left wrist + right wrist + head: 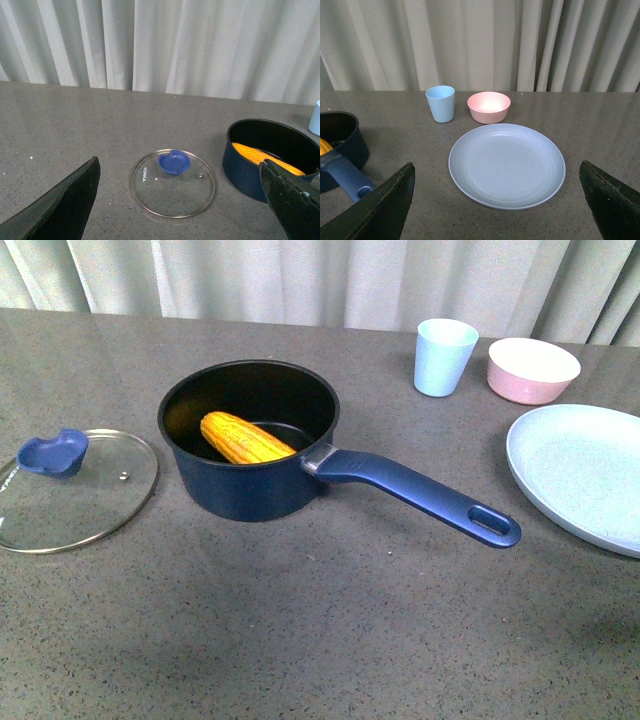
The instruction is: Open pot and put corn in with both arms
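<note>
The dark blue pot (250,490) stands open in the middle of the table, its long handle (420,495) pointing right. The yellow corn cob (245,438) lies inside it, leaning on the wall. The glass lid (75,495) with its blue knob (53,452) lies flat on the table left of the pot. Neither arm shows in the front view. My left gripper (182,210) is open and empty, above the lid (173,182), with the pot (250,165) and corn (260,155) to one side. My right gripper (497,210) is open and empty above the pale blue plate (506,165).
A pale blue cup (443,357) and a pink bowl (532,370) stand at the back right. The large pale blue plate (585,475) lies at the right edge. Grey curtains hang behind the table. The right wrist view also shows the pot handle (342,175).
</note>
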You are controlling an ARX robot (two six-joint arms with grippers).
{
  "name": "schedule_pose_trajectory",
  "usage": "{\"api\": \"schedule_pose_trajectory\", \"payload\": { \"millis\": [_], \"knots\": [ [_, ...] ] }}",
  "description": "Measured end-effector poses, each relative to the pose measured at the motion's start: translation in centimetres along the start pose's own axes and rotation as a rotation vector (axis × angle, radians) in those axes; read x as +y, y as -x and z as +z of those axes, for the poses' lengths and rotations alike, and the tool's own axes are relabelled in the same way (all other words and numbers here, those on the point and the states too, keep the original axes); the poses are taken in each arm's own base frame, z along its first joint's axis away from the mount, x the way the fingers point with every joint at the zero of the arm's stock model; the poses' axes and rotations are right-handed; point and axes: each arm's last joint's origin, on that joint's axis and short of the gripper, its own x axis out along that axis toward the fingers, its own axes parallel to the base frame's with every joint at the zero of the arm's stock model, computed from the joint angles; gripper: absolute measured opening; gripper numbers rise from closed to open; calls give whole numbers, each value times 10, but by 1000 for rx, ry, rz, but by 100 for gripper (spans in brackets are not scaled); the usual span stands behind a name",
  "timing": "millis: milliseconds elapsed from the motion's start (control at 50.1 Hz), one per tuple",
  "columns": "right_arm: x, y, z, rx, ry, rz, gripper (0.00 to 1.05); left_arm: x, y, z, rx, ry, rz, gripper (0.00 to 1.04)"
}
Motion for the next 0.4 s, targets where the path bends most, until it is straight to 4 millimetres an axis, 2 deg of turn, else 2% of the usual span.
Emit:
{"api": "schedule_pose_trajectory", "payload": {
  "millis": [399],
  "knots": [
    [0, 0, 0, 0, 0, 0, 96, 0, 0, 0, 0, 0, 0, 96]
  ]
}}
